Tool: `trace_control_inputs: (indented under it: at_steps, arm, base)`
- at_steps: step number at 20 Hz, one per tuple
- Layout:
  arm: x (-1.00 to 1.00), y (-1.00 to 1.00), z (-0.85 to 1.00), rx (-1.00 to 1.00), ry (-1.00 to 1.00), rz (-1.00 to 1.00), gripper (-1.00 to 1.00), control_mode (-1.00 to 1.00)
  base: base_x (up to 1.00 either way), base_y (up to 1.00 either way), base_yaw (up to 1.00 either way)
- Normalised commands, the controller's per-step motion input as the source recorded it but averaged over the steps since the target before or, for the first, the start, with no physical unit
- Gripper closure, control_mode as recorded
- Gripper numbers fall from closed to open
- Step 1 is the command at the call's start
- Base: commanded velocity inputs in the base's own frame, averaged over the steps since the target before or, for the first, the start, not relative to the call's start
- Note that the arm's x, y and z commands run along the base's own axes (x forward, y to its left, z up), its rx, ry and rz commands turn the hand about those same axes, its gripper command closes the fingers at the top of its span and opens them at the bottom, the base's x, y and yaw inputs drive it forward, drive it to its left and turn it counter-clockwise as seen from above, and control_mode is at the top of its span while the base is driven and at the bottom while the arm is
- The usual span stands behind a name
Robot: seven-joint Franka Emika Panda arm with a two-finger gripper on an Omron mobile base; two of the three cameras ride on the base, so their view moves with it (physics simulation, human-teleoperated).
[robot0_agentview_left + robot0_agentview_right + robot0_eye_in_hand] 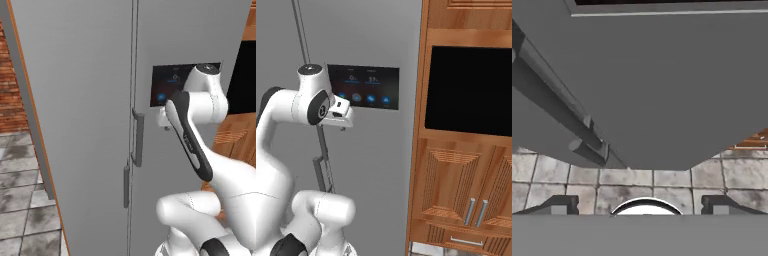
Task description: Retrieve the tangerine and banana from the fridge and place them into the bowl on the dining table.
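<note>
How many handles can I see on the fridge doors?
2. On the fridge, one dark handle is on the right door beside the centre seam, and another handle sits lower on the left door. Parts may be hidden behind the arm.

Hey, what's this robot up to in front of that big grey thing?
That grey thing is the fridge, and both its doors look shut. The white arm is raised in front of the right door, near the dark dispenser panel and not far from the door handles. Its tool is open, points down along the door toward the tiled floor, and holds nothing. It looks to be getting ready to open the fridge; no fruit has come out yet.
</note>
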Motion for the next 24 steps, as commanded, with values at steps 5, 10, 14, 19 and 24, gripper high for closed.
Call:
trace_control_inputs:
  at_steps: [5,10,14,19,24]
  arm:
    - [-0.48,0.00,-0.10,0.00,-0.16,-0.01,-1.00,-1.00]
    - [-0.32,0.00,-0.05,0.00,-0.20,0.00,-1.00,-1.00]
    - [-0.24,-0.02,0.00,0.00,-0.16,0.00,-1.00,-1.00]
    - [-0.09,-0.04,0.00,0.00,-0.06,0.00,-1.00,1.00]
    - [0.00,0.00,0.00,0.00,0.00,0.00,-1.00,1.00]
  base:
    - [0.00,0.00,0.00]
    - [0.00,0.00,0.00]
    - [0.00,0.00,0.00]
    - [-0.05,-0.03,0.00]
    - [-0.04,0.00,0.00]
